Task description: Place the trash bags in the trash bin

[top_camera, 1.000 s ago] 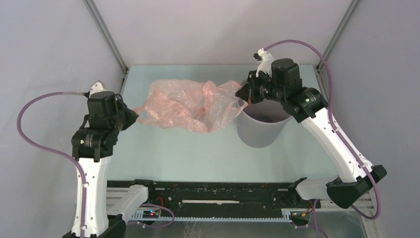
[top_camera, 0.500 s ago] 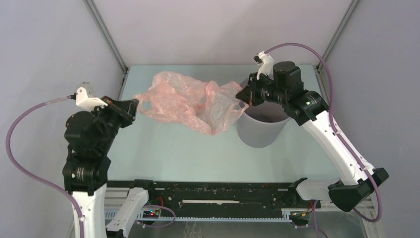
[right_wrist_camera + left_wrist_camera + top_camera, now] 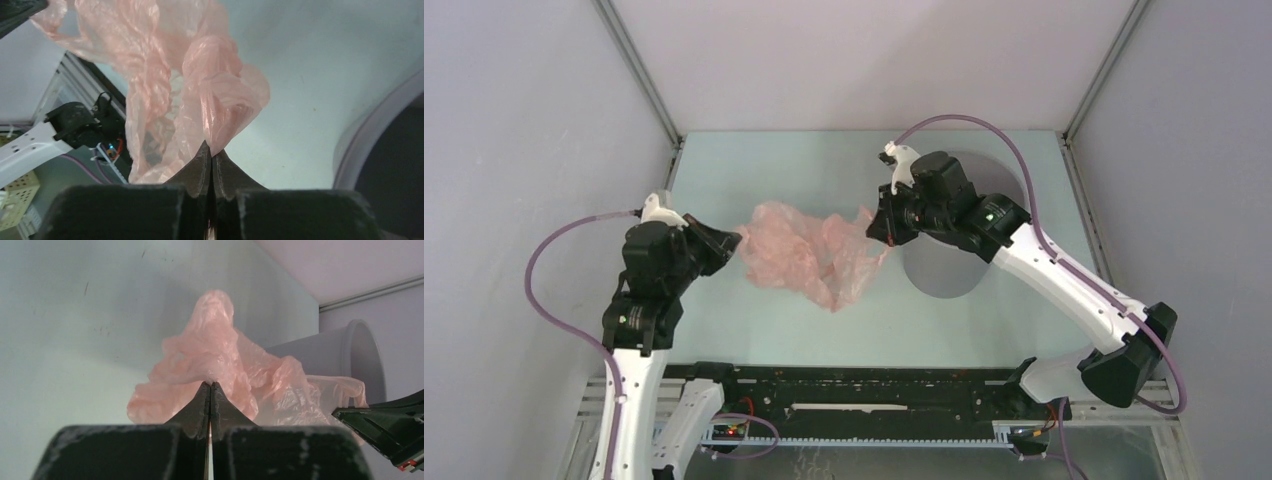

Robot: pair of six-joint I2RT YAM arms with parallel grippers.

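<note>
At the near edge a black mounting rail carries both arm bases, and the pale green bench runs back from it. The left arm rises on the left side, its black wrist turned toward the middle. Its jaws are pressed flat together, with a pinch of a thin, wrinkled, translucent pale-pink plastic film bag caught at their tips. In the left wrist view the bag bunches up just past those closed tips. From there it stretches rightward in loose crumpled folds above the bench, with one fold sagging low at its middle; whether that fold touches the bench cannot be told. The right arm reaches in from the right, across a plain grey round plastic bin. Its jaws meet the other end of the bag, and in the right wrist view they stand all but together, with the film drawn in between their tips. The bag hangs between the two arms, wholly outside the bin and just left of its wall. The bin stands upright on the bench behind the right wrist, open mouth up, and the pale grey enclosure walls rise beyond it.
</note>
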